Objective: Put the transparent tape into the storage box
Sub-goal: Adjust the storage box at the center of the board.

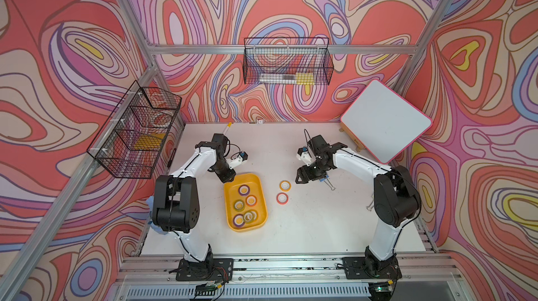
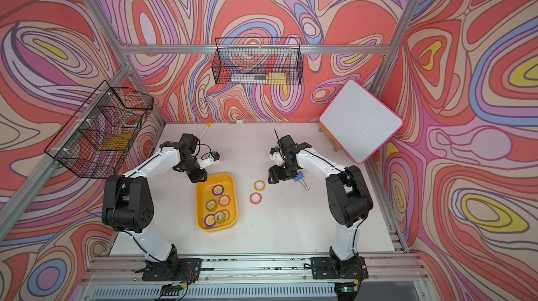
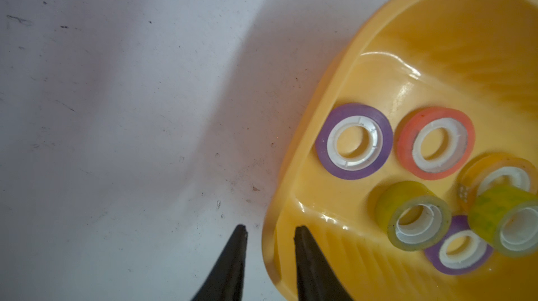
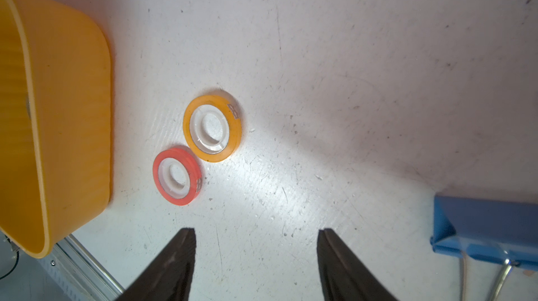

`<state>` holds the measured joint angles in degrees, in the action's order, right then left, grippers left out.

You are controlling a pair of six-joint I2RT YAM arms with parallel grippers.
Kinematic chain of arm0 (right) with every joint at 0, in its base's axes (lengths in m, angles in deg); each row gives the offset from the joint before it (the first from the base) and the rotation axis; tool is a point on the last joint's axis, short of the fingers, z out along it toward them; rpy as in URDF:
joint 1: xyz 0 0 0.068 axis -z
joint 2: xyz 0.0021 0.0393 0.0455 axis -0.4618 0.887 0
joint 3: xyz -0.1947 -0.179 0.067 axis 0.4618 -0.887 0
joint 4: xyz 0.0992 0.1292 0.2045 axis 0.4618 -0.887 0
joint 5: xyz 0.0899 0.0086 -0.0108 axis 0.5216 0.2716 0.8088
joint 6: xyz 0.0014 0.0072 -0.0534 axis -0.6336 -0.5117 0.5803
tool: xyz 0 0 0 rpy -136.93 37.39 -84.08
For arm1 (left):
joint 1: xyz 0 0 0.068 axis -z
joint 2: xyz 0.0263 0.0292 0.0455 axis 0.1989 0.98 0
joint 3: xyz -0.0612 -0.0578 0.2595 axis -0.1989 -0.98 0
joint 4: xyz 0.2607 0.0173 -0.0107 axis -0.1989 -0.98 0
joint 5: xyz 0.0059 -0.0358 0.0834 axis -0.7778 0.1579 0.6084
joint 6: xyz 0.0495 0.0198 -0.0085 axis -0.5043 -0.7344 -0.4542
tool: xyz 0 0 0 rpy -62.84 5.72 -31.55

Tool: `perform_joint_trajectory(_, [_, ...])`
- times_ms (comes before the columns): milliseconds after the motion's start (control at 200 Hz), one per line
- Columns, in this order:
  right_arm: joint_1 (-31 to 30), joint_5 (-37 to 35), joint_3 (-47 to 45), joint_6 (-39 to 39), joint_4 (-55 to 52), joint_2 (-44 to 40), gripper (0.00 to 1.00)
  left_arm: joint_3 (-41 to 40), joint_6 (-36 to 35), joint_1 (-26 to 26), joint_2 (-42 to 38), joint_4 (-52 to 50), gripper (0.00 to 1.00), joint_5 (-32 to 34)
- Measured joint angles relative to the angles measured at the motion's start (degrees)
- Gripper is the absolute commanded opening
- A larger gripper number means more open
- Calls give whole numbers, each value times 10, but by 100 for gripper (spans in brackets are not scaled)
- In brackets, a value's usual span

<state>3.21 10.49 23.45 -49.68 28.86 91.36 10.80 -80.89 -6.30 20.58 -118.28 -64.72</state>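
Six tape rolls (image 1: pixel 251 200) sit in the yellow tray (image 1: pixel 251 179) while left pincer (image 3: pixel 269 228) and right pincer (image 4: pixel 256 231) gape empty; next, the right should straddle the mid-frame yellow roll (image 4: pixel 212 128).

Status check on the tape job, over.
Left pincer open, empty, at rim of yellow-orange plastic tray. Right pincer open, empty. Six tape rolls in tray; glossy yellow roll, red roll on white table. Blue binder clip beside right pincer, clear of both.

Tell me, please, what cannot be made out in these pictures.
Wire basket contents: too small, behind mesh, in both top views.
Lower purple roll: half covered by olive rolls, left wrist view.
Blue binder clip: cut off by the right wrist view's edge.
Storage box: cut by both wrist views' edges.
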Motion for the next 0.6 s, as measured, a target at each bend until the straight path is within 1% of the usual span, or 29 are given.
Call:
perform_joint_trajectory(15, [0, 0, 0, 0, 0, 0, 82, 0, -2, 0, 0, 1, 71, 2])
perform_joint_trajectory(45, [0, 0, 0, -5, 0, 0, 86, 0, -1, 0, 0, 5, 73, 6])
perform_joint_trajectory(65, [0, -1, 0, -1, 0, 0, 86, 0, 2, 0, 0, 7, 80, 8])
perform_joint_trajectory(85, [0, -1, 0, -3, 0, 0, 86, 0, 2, 0, -1, 9, 83, 10])
perform_joint_trajectory(220, [0, -9, 0, -10, 0, -6, 84, 0, 17, 0, -9, 23, 86, 15])
perform_joint_trajectory(305, [0, -17, 0, -16, -1, -14, 81, 1, 47, 0, -28, 33, 88, 15])
perform_joint_trajectory(421, [0, -34, 5, -30, -6, -19, 77, 3, 111, 0, -71, 52, 88, 10])
perform_joint_trajectory(496, [-3, -46, 9, -43, -9, -19, 75, 3, 172, 0, -110, 62, 88, 2])
perform_joint_trajectory(601, [-18, -73, 24, -64, -19, -18, 75, -8, 265, 4, -170, 84, 89, -14])
